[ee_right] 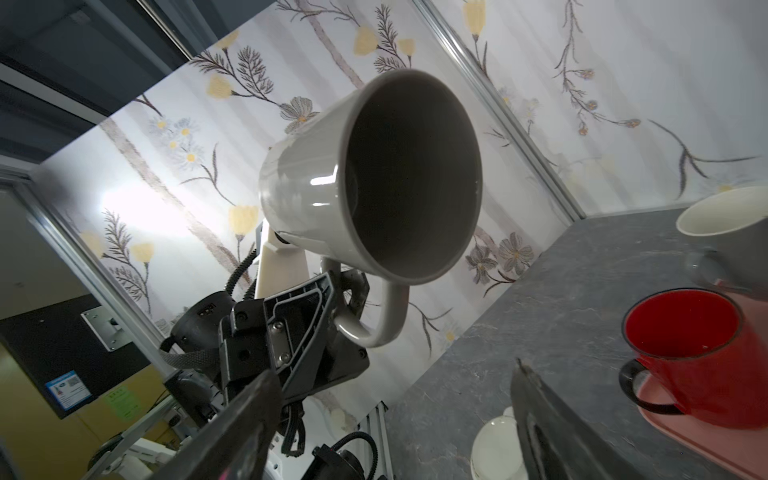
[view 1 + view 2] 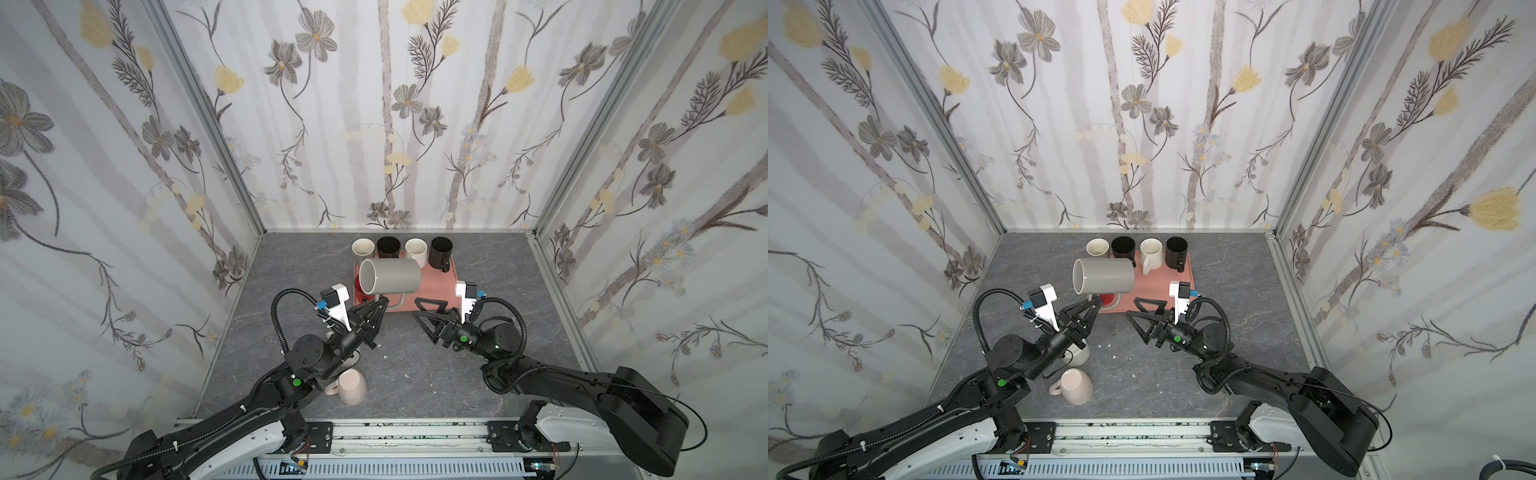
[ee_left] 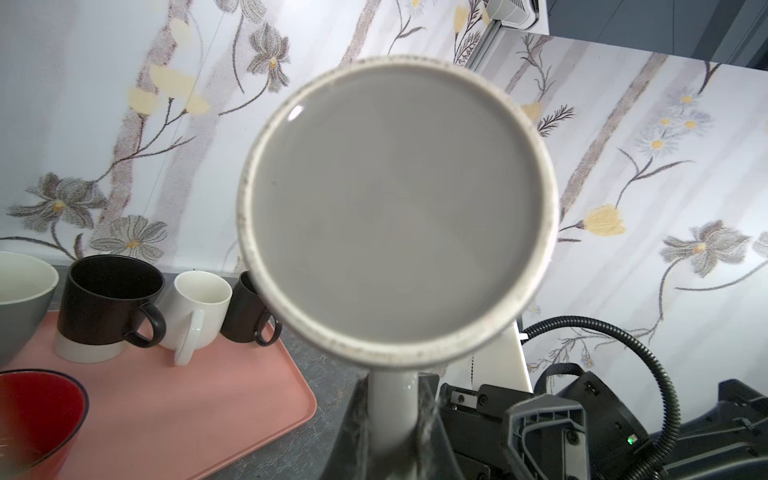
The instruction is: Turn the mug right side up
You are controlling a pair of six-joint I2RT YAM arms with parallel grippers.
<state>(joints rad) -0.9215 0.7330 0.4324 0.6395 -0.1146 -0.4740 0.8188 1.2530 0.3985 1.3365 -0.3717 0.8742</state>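
Note:
A grey mug [image 2: 390, 276] [image 2: 1104, 276] hangs on its side above the pink tray's [image 2: 438, 286] front left part. Its base faces left and its mouth faces right. My left gripper [image 2: 384, 301] [image 2: 1098, 303] [image 3: 392, 415] is shut on the mug's handle, which points down toward the front. The left wrist view shows the flat base [image 3: 395, 208]; the right wrist view looks into the dark mouth [image 1: 411, 178]. My right gripper [image 2: 415, 307] [image 2: 1131, 306] [image 1: 395, 395] stands open and holds nothing, just right of the mug, by the tray's front edge.
Two white and two black mugs [image 2: 388, 247] line the tray's back edge. A red mug [image 1: 690, 353] sits at the tray's front left. A pink mug [image 2: 352, 386] lies on the grey table near the left arm, with a white mug [image 2: 1079, 353] beside it.

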